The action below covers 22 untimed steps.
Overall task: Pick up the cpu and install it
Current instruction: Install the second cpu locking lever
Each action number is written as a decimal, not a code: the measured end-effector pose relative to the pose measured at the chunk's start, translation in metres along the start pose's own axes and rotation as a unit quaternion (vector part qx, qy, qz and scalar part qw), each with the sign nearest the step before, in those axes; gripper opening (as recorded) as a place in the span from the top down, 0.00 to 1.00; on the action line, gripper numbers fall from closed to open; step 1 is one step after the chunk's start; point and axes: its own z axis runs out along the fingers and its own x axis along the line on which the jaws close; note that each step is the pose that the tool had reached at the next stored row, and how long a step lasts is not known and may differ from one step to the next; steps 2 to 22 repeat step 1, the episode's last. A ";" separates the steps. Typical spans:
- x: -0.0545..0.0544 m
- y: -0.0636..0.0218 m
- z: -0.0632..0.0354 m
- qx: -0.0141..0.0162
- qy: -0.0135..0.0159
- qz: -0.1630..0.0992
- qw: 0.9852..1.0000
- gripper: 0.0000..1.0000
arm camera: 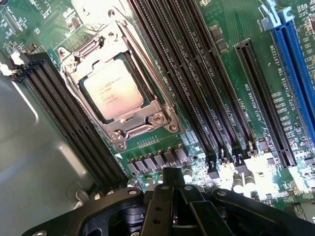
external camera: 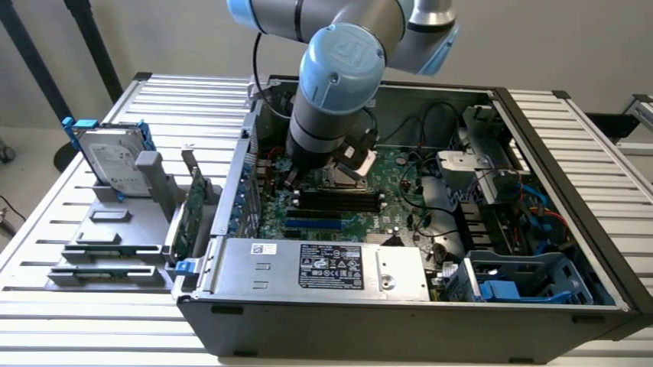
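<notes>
Cpu (arm camera: pixel 114 92) seated in socket, wrist view; pincer (arm camera: pixel 170 182) closed, empty, just above motherboard (arm camera: pixel 236 29).

The arm (external camera: pixel 332 84) reaches steeply downward, wrist nearly vertical. Its claw (arm camera: pixel 170 184) points down with fingers drawn together, apparently gripping nothing, though its tips are partly hidden.

The cpu (arm camera: pixel 114 93) — a small flat square chip with a dull silver top and faint printing — lies flat, seated in its socket under the metal retention frame.
</notes>
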 end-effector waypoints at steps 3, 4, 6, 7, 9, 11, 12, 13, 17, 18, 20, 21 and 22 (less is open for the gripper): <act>0.000 0.0000 0.0000 0.000 0.000 0.000 1.000 0.89; 0.000 0.0000 0.0000 0.000 0.000 0.000 1.000 0.89; 0.000 0.0000 0.0000 0.000 0.000 0.000 1.000 0.89; 0.000 0.0000 0.0000 0.000 0.000 0.000 1.000 0.89; 0.000 0.0000 0.0000 0.000 0.000 0.000 1.000 0.89; 0.000 0.0000 0.0000 0.000 0.000 0.000 1.000 0.89; 0.000 0.0000 0.0000 0.000 0.000 0.000 1.000 0.89; 0.000 0.0000 0.0000 0.000 0.000 0.000 1.000 0.89; 0.000 0.0000 0.0000 0.000 0.000 0.000 1.000 0.89; 0.000 0.0000 0.0000 0.000 0.000 0.000 1.000 0.89; 0.000 0.0000 0.0000 0.000 0.000 0.000 1.000 0.89; 0.000 0.0000 0.0000 0.000 0.000 0.000 1.000 0.89; 0.000 0.0000 0.0000 0.000 0.000 0.000 1.000 0.89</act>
